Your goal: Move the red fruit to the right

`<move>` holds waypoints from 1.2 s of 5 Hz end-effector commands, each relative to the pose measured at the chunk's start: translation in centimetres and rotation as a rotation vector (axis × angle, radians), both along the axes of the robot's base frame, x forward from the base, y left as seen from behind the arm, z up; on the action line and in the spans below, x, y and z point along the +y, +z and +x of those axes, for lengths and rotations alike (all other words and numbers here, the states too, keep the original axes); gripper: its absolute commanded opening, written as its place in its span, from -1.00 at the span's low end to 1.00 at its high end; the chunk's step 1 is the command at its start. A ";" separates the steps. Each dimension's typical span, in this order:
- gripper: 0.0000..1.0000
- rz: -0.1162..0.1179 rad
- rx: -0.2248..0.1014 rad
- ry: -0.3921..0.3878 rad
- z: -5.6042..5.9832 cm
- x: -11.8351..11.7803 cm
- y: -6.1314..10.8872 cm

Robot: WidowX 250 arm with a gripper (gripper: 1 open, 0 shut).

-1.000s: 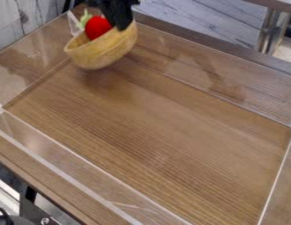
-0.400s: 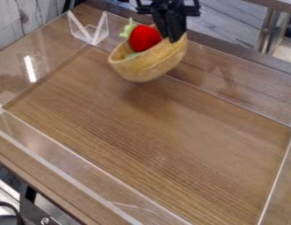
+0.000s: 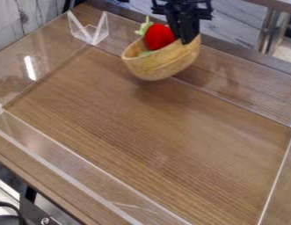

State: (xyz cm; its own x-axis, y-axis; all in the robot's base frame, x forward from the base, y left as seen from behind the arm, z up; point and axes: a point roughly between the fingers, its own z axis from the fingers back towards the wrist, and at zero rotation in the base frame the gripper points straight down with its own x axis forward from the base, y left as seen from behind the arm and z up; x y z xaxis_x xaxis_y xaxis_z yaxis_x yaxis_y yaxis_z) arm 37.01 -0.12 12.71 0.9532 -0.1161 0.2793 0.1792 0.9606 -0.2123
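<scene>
- Wood-grained brown over the counter [image 3: 148,141], with a clear plastic container [image 3: 88,27] near the far left corner.
- Looks like the carrying step: see the red fruit [image 3: 159,37] inside the tan bowl [image 3: 163,63], at the far side, about mid-width.
- Appears clamped on the bowl's right rim with the tool [image 3: 192,30]; can't tell the exact contact in such dark blur.
- Probably calls next for more travel right, bowl level, then a gentle set-down.
- Points leafy top toward the left of the view; seems to run long axis roughly left-right, too blurred to be sure.
</scene>
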 end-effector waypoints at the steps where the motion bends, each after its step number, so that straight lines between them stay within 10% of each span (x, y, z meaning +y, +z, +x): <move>1: -1.00 0.018 -0.058 0.038 0.2 -0.9 1.4; 6: -1.00 0.034 -0.057 -0.145 -0.9 -2.4 -1.3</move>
